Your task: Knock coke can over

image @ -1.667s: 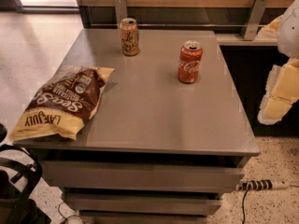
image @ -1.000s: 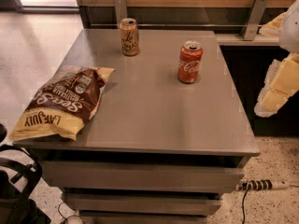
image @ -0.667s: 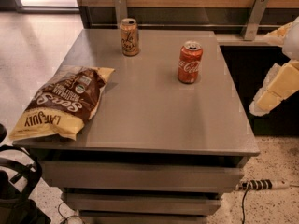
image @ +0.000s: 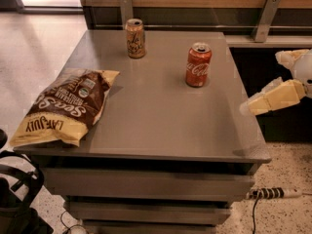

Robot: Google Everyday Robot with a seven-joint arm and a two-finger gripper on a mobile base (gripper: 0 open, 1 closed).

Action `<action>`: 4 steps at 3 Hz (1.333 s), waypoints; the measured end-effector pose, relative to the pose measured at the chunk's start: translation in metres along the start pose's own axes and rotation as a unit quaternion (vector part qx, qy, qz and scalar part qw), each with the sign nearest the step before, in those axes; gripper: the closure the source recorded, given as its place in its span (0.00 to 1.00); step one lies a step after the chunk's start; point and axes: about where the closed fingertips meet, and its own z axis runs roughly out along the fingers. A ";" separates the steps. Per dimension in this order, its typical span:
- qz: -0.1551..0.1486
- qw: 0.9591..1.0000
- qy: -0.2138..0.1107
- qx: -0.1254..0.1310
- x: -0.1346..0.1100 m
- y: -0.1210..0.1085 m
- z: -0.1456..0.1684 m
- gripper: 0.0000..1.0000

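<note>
On the near left of the grey surface (image: 156,126) lies a brown and yellow chip bag (image: 66,106), flat on its back, with its yellow end hanging slightly over the near-left edge. Further right, at the far edge, a tan-gold can (image: 135,38) with dark script stands upright. Right of that and a little nearer to me is the coke can (image: 198,65), red-orange with white lettering and a silver top. It stands upright on the far right part of the surface, well apart from the other can and from the bag. My claw (image: 270,99) is out past the right edge of the surface, in the air, its pale yellow tip pointing left toward that edge. It is nearer than the coke can and touches nothing. It is released. Below it, on the speckled floor at the near right, lies a white power strip (image: 273,193).
</note>
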 end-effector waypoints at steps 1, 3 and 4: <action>0.038 0.995 -0.083 0.034 -0.010 -0.023 0.015 0.00; 0.067 0.981 -0.157 0.089 -0.023 -0.063 0.029 0.00; 0.065 0.981 -0.161 0.090 -0.026 -0.063 0.035 0.00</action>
